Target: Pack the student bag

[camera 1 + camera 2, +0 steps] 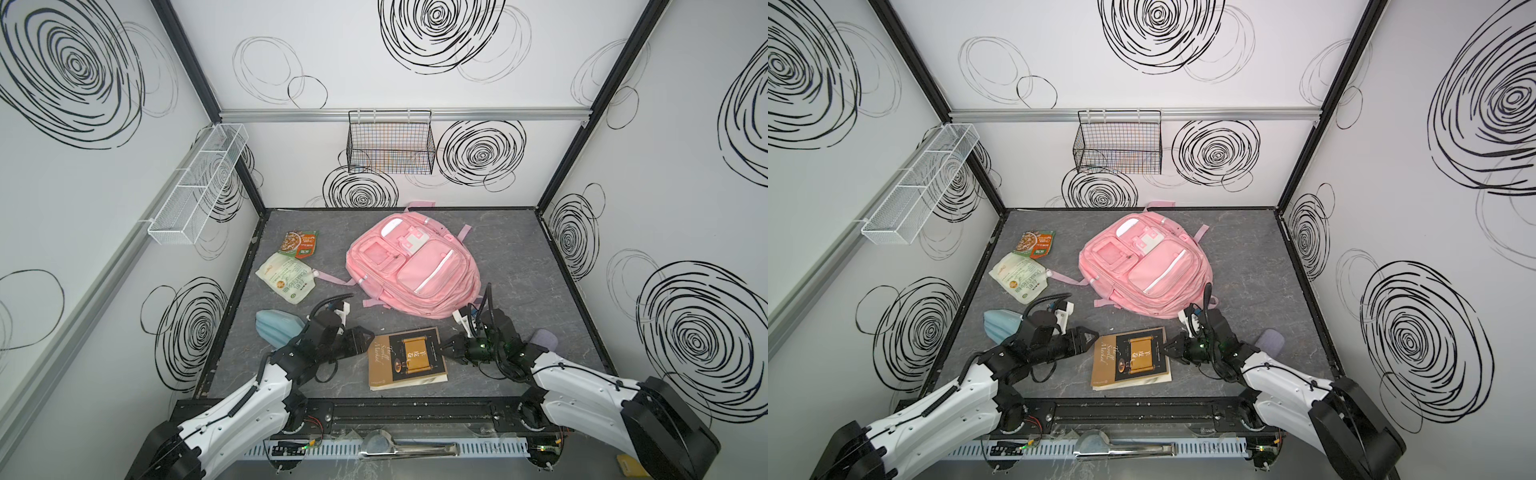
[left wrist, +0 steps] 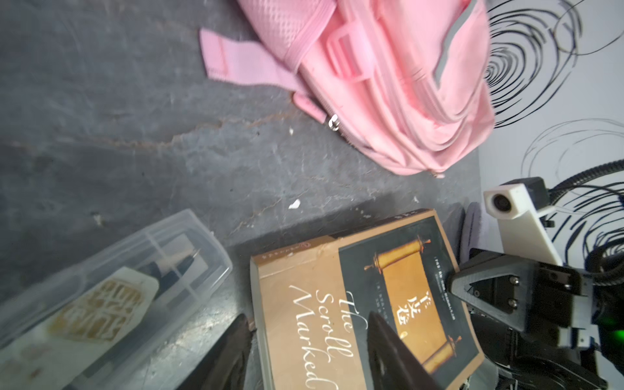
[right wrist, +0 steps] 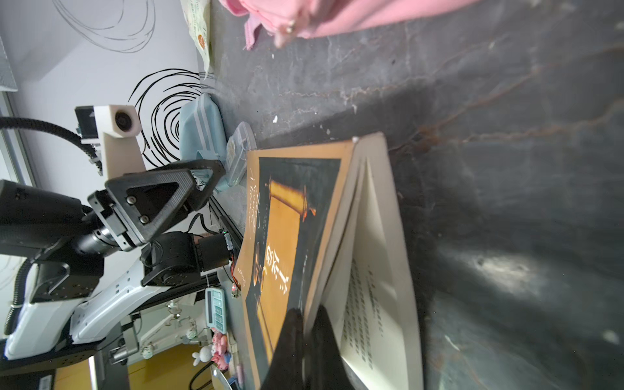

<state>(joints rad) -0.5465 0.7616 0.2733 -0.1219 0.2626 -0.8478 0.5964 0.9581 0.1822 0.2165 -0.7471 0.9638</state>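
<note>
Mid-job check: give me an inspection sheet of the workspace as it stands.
Surface: dark grey table, small white scraps.
Job's things: student bag front-up at rear; book in front of it.
Clutter: orange pouch, white pouch, blue case, clear box, purple item.
Hands: right hand shut on book's raised cover edge; left hand open, straddling its left edge.
Cables: black hoses loop over both wrists.
Surroundings: white mesh basket, black wire basket on walls.

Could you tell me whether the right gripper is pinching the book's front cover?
Yes: the right wrist view shows the right gripper shut on the lifted front cover of the book, pages fanning open beneath it.
</note>
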